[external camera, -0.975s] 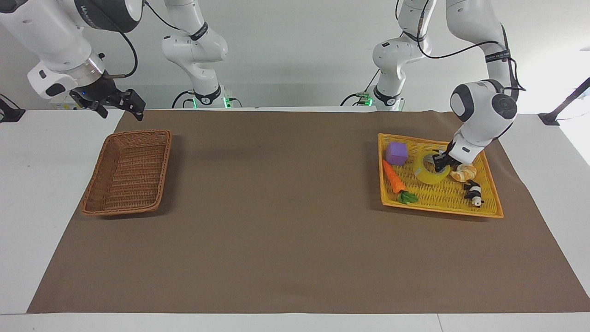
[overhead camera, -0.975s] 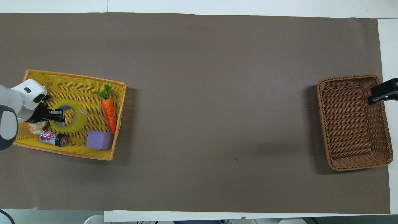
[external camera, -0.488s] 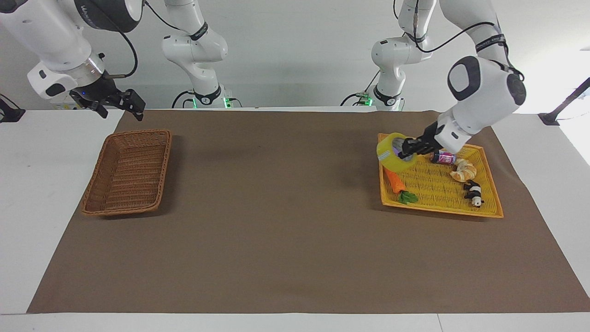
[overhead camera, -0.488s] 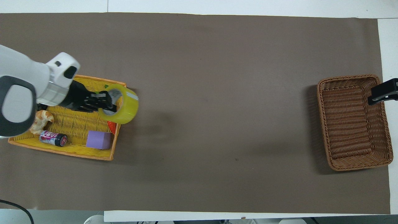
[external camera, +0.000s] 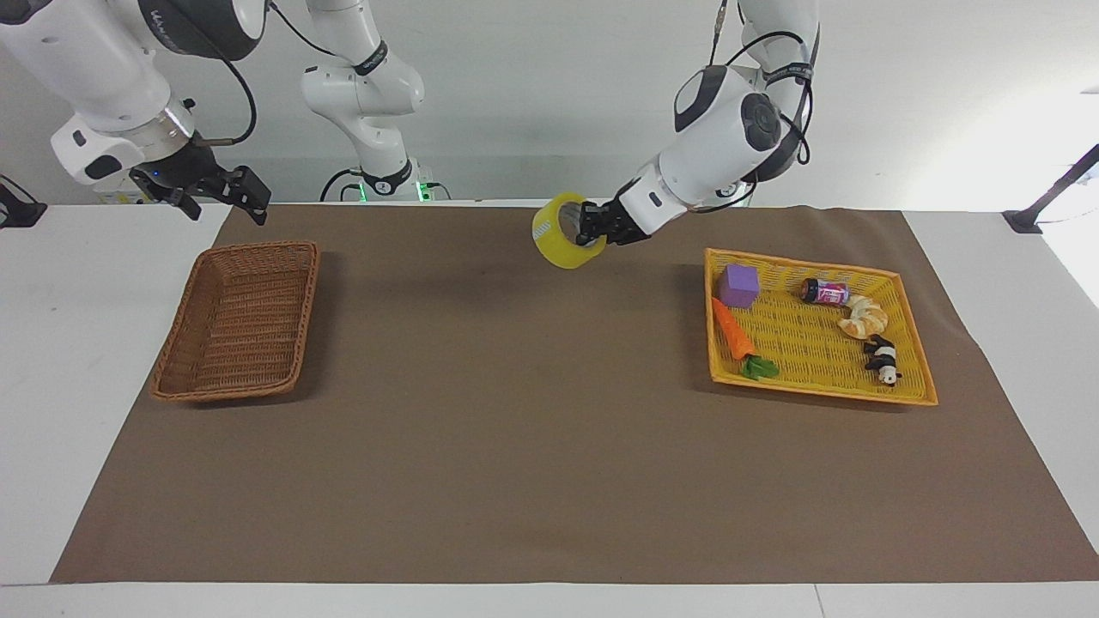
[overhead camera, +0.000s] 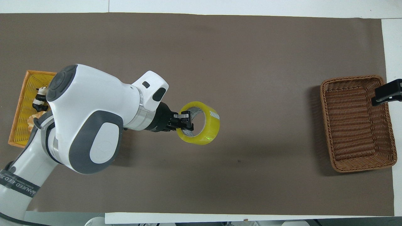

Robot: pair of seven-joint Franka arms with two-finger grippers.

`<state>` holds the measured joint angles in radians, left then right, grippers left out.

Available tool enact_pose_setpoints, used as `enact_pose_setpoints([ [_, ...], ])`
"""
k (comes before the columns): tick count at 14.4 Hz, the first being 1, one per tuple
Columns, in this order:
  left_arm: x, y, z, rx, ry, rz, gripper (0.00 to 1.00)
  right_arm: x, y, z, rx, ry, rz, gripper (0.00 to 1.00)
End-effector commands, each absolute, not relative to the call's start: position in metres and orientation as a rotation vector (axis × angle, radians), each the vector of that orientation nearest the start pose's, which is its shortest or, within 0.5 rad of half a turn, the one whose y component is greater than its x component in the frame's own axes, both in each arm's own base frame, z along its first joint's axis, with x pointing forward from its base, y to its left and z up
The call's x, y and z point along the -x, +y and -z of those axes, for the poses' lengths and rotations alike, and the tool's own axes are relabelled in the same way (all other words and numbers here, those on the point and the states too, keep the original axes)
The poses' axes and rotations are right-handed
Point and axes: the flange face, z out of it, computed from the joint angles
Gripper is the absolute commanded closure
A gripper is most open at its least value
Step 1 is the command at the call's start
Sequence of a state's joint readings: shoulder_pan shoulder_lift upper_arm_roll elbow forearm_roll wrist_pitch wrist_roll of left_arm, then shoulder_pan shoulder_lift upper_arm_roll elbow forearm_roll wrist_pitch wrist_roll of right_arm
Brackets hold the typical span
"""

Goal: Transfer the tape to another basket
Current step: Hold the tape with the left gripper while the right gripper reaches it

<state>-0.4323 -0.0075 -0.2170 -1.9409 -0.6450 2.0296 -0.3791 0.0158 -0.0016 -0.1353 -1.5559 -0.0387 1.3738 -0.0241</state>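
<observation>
My left gripper (external camera: 591,229) (overhead camera: 186,121) is shut on the rim of the yellow tape roll (external camera: 560,232) (overhead camera: 202,128) and holds it high over the middle of the brown mat. The dark brown wicker basket (external camera: 237,319) (overhead camera: 356,123) sits empty at the right arm's end of the table. My right gripper (external camera: 225,196) waits in the air above that basket; only a fingertip (overhead camera: 387,92) of it shows in the overhead view.
A flat yellow woven tray (external camera: 816,343) (overhead camera: 20,106) at the left arm's end holds a purple cube (external camera: 739,286), a carrot (external camera: 736,335), a small can (external camera: 822,293), a croissant (external camera: 863,320) and a panda toy (external camera: 882,359). A brown mat (external camera: 515,429) covers the table.
My left gripper lifted the tape out of the yellow tray and carried it toward the right arm's end, to above the mat's middle. The right arm has not moved.
</observation>
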Motion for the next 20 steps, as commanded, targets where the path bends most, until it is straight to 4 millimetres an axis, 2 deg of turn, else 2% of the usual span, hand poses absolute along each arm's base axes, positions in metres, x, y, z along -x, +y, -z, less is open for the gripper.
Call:
enact_pose_setpoints([
  [1, -0.44, -0.376, -0.504, -2.547, 0.034, 0.261, 1.0, -0.521, -0.069, -0.617, 3.147, 0.139, -0.292, 0.0],
  [6, -0.444, -0.369, -0.5, -2.552, 0.058, 0.266, 1.0, -0.523, -0.068, -0.619, 3.145, 0.135, -0.265, 0.0],
  [8, -0.441, -0.365, -0.495, -2.56, 0.063, 0.274, 1.0, -0.523, -0.045, -0.619, 3.096, 0.014, -0.278, 0.0],
  [12, -0.433, -0.36, -0.485, -2.591, 0.057, 0.288, 1.0, -0.526, -0.008, -0.624, 3.057, -0.098, -0.208, 0.0],
  [14, -0.432, -0.36, -0.484, -2.592, 0.059, 0.289, 1.0, -0.53, 0.023, -0.614, 2.869, -0.105, -0.095, 0.0],
  [18, -0.431, -0.359, -0.481, -2.604, 0.074, 0.301, 1.0, -0.538, 0.086, -0.568, 2.529, 0.032, -0.088, 0.0],
  [20, -0.431, -0.359, -0.481, -2.613, 0.068, 0.295, 1.0, -0.543, 0.124, -0.535, 2.313, 0.124, -0.103, 0.0],
])
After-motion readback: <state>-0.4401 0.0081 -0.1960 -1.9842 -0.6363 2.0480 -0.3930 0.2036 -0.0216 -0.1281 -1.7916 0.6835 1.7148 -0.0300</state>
